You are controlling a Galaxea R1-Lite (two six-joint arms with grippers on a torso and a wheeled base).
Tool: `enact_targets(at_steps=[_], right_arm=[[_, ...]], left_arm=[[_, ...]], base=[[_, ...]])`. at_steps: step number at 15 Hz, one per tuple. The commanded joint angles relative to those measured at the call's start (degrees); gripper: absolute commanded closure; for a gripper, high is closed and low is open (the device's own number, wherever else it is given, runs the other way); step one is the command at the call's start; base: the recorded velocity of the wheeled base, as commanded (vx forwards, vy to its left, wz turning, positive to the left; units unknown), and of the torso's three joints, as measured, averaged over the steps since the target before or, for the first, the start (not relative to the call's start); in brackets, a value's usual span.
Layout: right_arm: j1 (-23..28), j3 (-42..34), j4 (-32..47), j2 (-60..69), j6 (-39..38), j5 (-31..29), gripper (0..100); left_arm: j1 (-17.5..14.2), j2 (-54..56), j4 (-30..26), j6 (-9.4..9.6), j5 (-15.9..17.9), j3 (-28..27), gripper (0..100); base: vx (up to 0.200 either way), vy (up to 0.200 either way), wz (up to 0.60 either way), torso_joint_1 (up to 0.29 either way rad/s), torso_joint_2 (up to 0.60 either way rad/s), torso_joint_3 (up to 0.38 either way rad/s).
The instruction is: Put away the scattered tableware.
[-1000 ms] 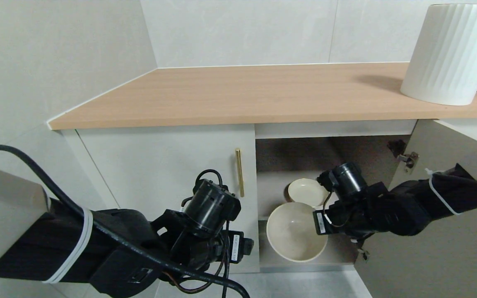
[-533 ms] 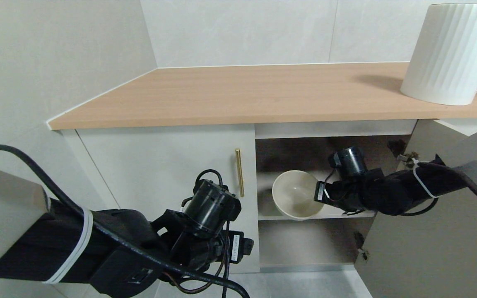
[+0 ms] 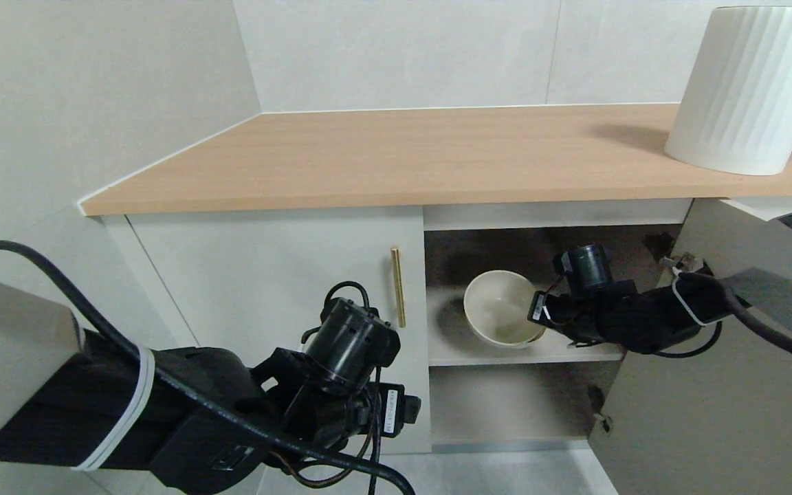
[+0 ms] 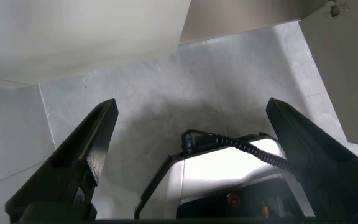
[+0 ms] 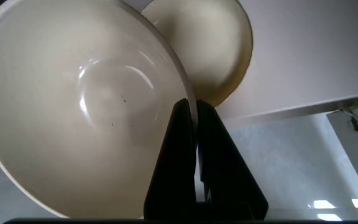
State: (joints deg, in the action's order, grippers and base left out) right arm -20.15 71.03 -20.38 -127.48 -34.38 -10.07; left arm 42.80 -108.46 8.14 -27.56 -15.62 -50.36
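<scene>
Head view: the right gripper (image 3: 539,323) clamps the bowl (image 3: 498,306) at its rim, above the shelf (image 3: 578,352) front. The left gripper (image 4: 194,158) jaws stand apart.

One bowl (image 3: 500,308), one dish (image 5: 219,53), one canister (image 3: 746,89)

The bowl (image 3: 502,307) is smooth, glossy and cream, like glazed ceramic, and the plate (image 5: 210,46) behind it has the same sheen. The counter (image 3: 403,158) is matt wood-grain, the door (image 3: 265,275) matt and pale, its handle (image 3: 397,287) brass-coloured metal. The white canister (image 3: 746,89) is ribbed and matt; the floor (image 4: 229,81) is smooth stone-look tile.
</scene>
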Motion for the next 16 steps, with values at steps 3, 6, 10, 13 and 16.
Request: enact_targets(at_steps=[3, 6, 10, 13, 16], right_arm=[[2.13, 2.71, -0.01, -3.3, -0.08, -1.44, 100], [2.66, 3.76, -0.01, -4.71, -0.08, -1.88, 100], [2.84, 5.43, -0.01, -6.56, -0.08, -2.76, 100], [3.1, 6.22, -0.01, -7.26, -0.16, -3.03, 100], [3.28, 6.84, -0.01, -7.79, -0.25, -3.11, 100]], left_arm=[[0.0, -0.09, 0.03, -0.03, -0.03, 0.0, 0], [0.0, -0.09, 0.03, -0.03, -0.03, 0.0, 0], [0.0, -0.09, 0.03, -0.03, -0.03, 0.0, 0], [0.0, 0.0, 0.03, -0.03, -0.03, 0.0, 0], [0.0, -0.17, 0.03, -0.03, -0.03, 0.0, 0]], base=[[0.0, 0.0, 0.0, 0.0, 0.0, 0.0], [0.0, 0.0, 0.0, 0.0, 0.0, 0.0], [0.0, 0.0, 0.0, 0.0, 0.0, 0.0], [0.0, 0.0, 0.0, 0.0, 0.0, 0.0], [0.0, 0.0, 0.0, 0.0, 0.0, 0.0]])
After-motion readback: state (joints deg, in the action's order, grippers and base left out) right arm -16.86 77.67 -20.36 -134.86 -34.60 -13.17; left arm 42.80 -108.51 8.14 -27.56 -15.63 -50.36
